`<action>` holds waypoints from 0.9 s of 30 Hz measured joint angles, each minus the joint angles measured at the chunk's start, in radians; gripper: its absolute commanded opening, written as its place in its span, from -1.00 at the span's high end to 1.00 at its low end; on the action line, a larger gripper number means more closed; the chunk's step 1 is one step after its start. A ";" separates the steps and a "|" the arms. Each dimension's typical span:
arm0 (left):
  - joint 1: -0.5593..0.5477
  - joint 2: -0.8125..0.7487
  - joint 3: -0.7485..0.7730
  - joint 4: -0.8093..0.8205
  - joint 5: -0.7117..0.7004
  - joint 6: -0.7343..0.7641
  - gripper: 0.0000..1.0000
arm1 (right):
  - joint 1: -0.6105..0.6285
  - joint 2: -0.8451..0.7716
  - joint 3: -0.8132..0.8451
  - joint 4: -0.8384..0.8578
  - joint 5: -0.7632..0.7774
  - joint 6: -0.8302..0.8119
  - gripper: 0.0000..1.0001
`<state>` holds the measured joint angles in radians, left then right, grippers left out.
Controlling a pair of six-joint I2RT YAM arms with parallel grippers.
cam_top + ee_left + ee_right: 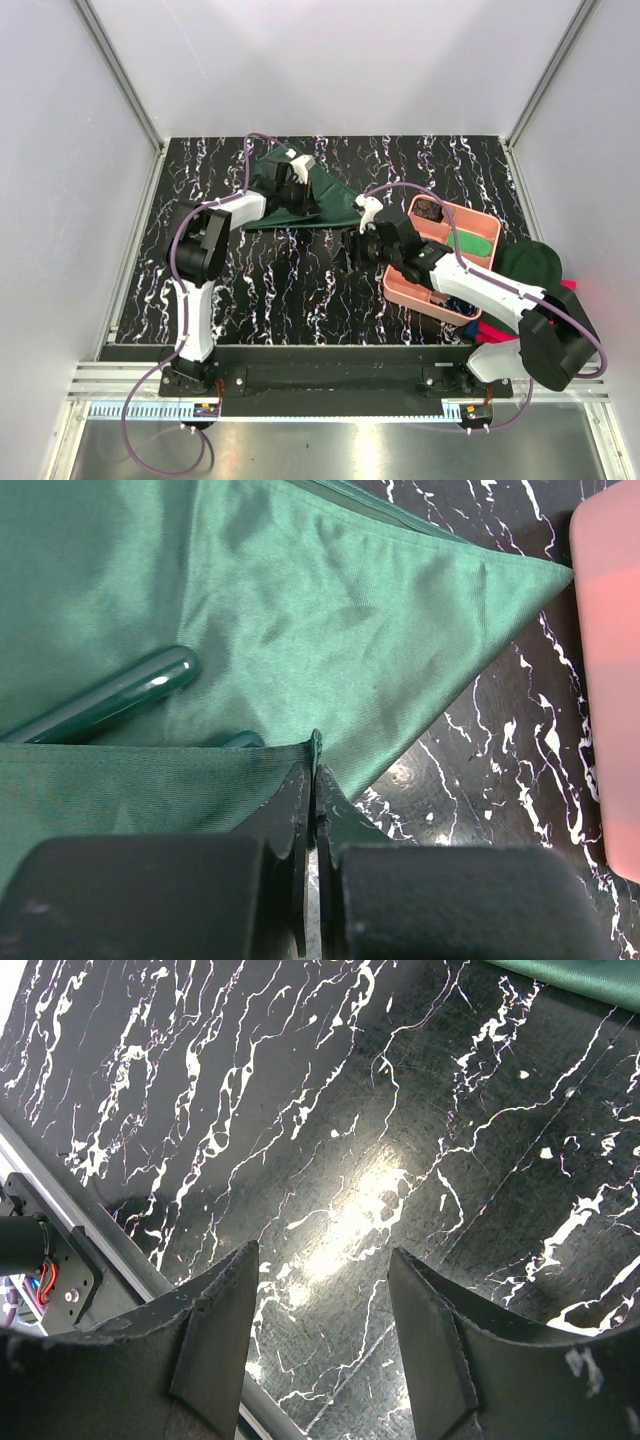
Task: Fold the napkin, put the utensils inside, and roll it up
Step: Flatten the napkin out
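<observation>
Currently: black marbled table (300,290), satiny green napkin (380,610) folded triangular at back centre, pink tray (410,288) just right. Glossy rod-like utensil (120,695) lies on the cloth; left gripper (315,775) pinched on napkin's fold edge; right gripper (320,1305) apart, over marble.

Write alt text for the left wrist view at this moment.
The left gripper is shut on the edge of a folded flap of the dark green napkin. A glossy dark green utensil handle lies on the cloth just beyond the flap. The black marbled table and the rim of a pink tray show at right.
</observation>
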<state>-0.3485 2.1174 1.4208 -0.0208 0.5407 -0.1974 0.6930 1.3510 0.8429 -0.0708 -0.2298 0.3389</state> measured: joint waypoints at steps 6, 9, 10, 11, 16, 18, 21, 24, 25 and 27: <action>-0.014 0.007 0.000 0.000 0.000 0.010 1.00 | 0.000 0.007 0.000 0.000 0.000 0.002 -0.26; -0.021 0.014 0.000 0.000 0.000 0.011 1.00 | 0.000 0.008 0.000 0.000 0.000 0.005 -0.27; -0.021 0.014 0.000 -0.001 0.000 0.011 1.00 | 0.000 0.009 0.000 0.000 0.000 0.006 -0.26; -0.024 0.016 0.000 0.000 0.000 0.011 1.00 | 0.000 0.010 0.000 0.000 0.000 0.006 -0.26; -0.026 0.027 0.006 -0.001 0.000 0.010 1.00 | 0.000 0.015 0.000 0.000 0.000 0.007 -0.26; -0.027 0.030 0.008 -0.003 0.000 0.010 1.00 | 0.000 0.020 0.000 0.001 0.000 0.008 -0.27; -0.027 0.039 0.023 -0.010 0.000 0.010 1.00 | 0.000 0.027 0.000 0.001 -0.001 0.008 -0.27; -0.029 0.047 0.028 -0.012 0.000 0.009 1.00 | 0.000 0.029 0.000 0.001 -0.001 0.010 -0.27; -0.029 0.048 0.028 -0.013 0.000 0.009 1.00 | 0.000 0.031 0.000 0.001 -0.001 0.010 -0.27; -0.030 0.051 0.028 -0.014 0.000 0.008 1.00 | 0.000 0.035 0.000 0.003 -0.001 0.010 -0.27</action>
<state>-0.3782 2.1685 1.4490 -0.0349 0.5404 -0.1890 0.6930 1.3857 0.8429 -0.0677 -0.2306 0.3492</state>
